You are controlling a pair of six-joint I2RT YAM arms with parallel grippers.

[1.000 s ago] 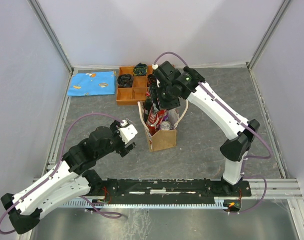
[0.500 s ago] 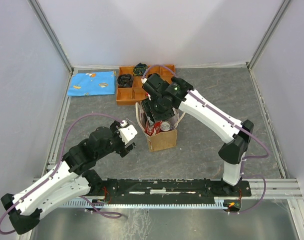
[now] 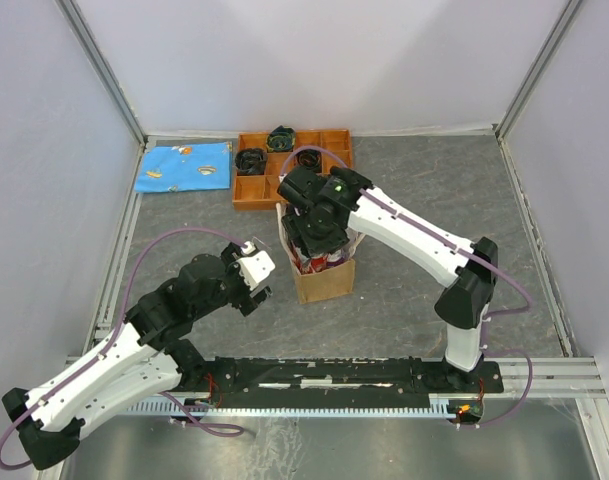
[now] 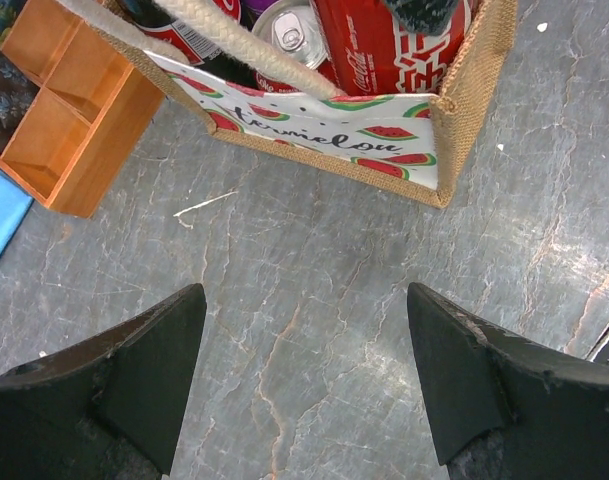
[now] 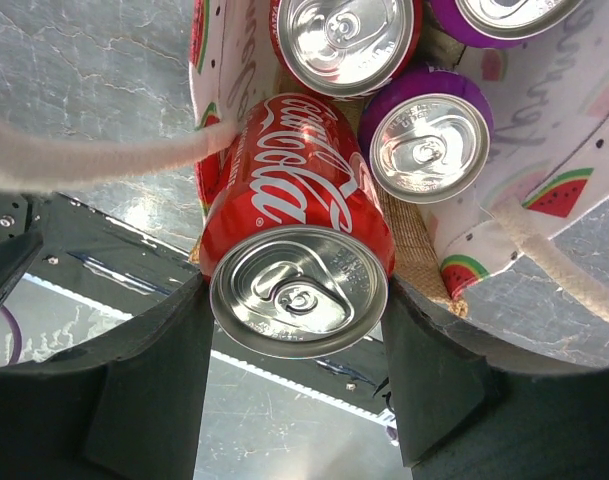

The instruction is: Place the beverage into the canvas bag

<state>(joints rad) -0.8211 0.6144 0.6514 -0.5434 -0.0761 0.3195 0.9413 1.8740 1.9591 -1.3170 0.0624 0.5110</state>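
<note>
On the grey table (image 3: 434, 200), my right arm (image 3: 414, 225) reaches forward from its base and bends down over the bag (image 3: 326, 280), which stands upright mid-table. My left arm (image 3: 134, 340) lies low, left of the bag. The right end effector (image 5: 299, 300) pinches a red can (image 5: 294, 200) by its sides, with the can's lower end inside the bag's mouth beside a purple can (image 5: 429, 150). The left end effector (image 4: 304, 370) is spread wide and holds nothing, pointing at bare table just short of the bag.

Left arm (image 3: 104, 365) and right arm (image 3: 424, 235): white shells, black joints. Purple cables (image 3: 174, 232) loop alongside. Fingers (image 4: 134, 370): matte black wedges.
</note>
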